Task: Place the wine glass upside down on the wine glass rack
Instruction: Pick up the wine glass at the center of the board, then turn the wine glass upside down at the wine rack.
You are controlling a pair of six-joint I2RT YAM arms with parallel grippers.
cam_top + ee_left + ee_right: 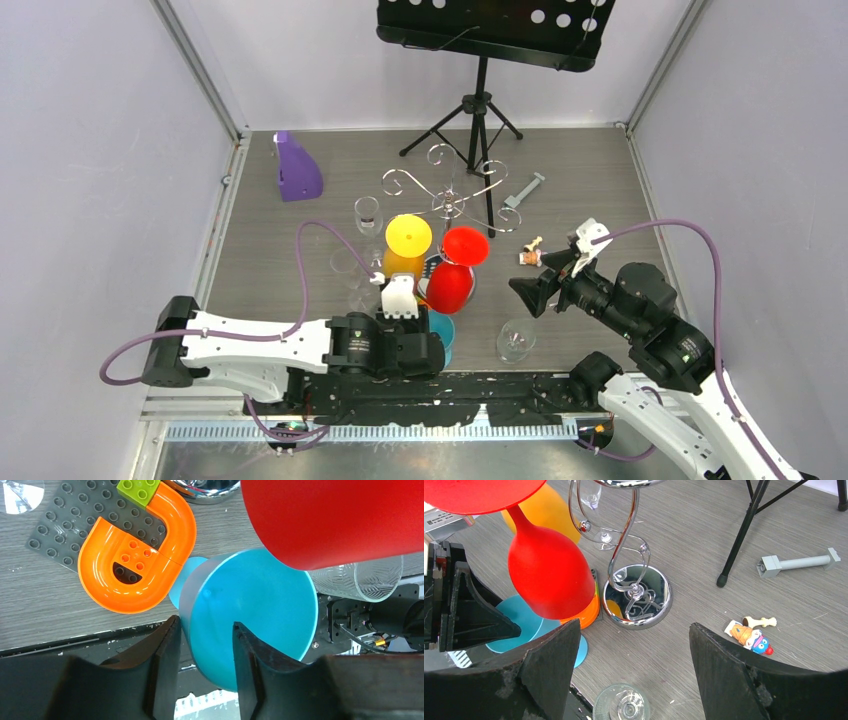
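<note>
The chrome wine glass rack stands mid-table, its mirror base showing in the right wrist view. A red wine glass and a yellow one hang upside down from its arms. A blue wine glass sits at the near table edge, below the red one. My left gripper brackets the blue glass: the jaws are part closed, one finger beside its wall, the other in front of it, with a gap still showing. My right gripper hovers wide open to the right of the rack, holding nothing.
A clear glass stands near the front edge under the right gripper; another is left of the rack. Orange Duplo pieces on a grey plate lie by the rack base. Black music stand, purple object, grey part, small toy.
</note>
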